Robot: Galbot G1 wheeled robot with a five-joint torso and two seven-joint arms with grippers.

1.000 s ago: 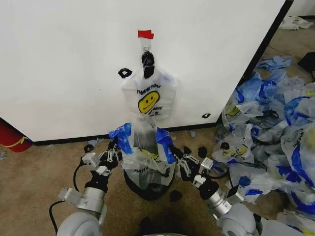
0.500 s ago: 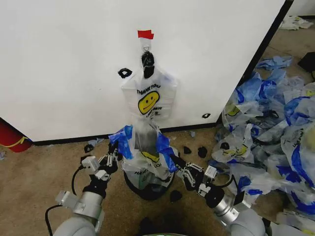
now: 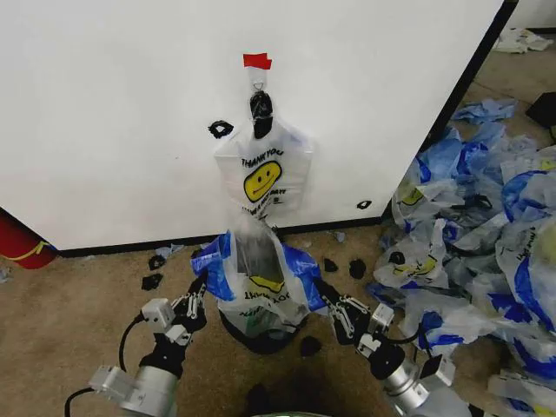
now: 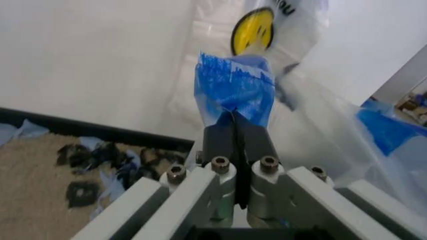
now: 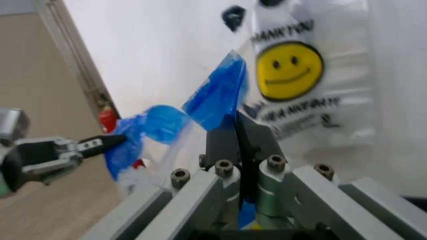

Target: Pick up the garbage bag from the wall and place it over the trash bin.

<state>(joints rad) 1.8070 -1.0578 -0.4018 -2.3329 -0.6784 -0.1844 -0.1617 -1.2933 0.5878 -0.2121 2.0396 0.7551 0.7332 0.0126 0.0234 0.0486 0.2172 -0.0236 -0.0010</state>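
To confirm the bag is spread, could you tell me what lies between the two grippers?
In the head view, the garbage bag stretches between left gripper and right gripper.

The bag hanging on the wall (image 3: 104, 104) carries the black print "THANK YOU" (image 3: 261, 156) arched above a yellow smiley face (image 3: 261, 182). In the right wrist view the same print (image 5: 282, 31) stands above the smiley, with a line reading "HAVE A NICE DAY!" (image 5: 300, 109) below it. Smaller print underneath is not legible. The garbage bag (image 3: 261, 282) over the trash bin (image 3: 261, 334) bears black lettering too creased to read.
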